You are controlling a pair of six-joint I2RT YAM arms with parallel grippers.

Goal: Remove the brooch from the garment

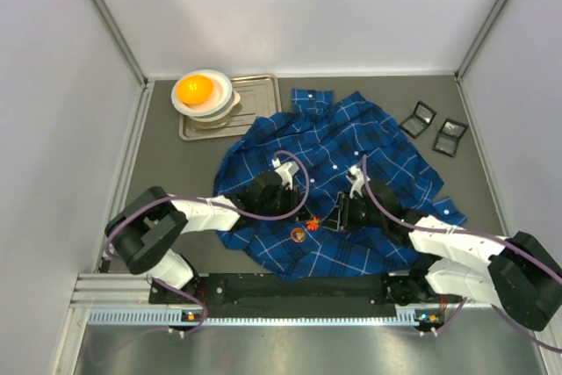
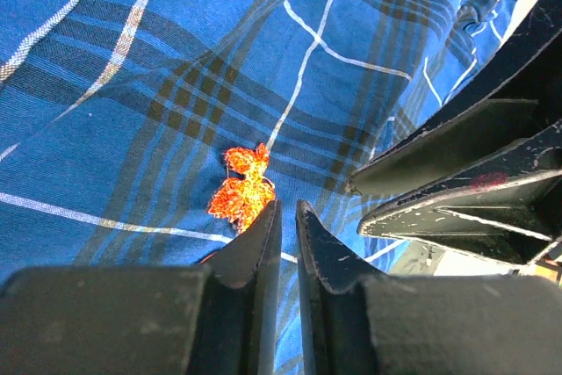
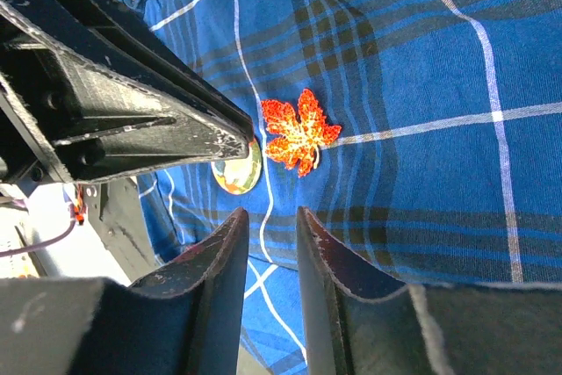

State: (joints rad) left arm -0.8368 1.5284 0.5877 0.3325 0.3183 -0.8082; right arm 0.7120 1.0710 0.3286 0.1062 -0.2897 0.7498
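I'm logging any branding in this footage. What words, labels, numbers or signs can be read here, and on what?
None can be read.
The garment shows only plaid and white buttons.
The leaf brooch and round badge beside it carry no legible text.
The two black trays and the bowls show no lettering.

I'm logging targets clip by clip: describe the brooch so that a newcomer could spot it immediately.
Find the blue plaid shirt spread over the table's middle. Near its front hem, between the two grippers, lies the brooch, an orange-red maple leaf shape. A small round shiny badge sits beside it; the brooch alone is leaf-shaped with jagged lobes.
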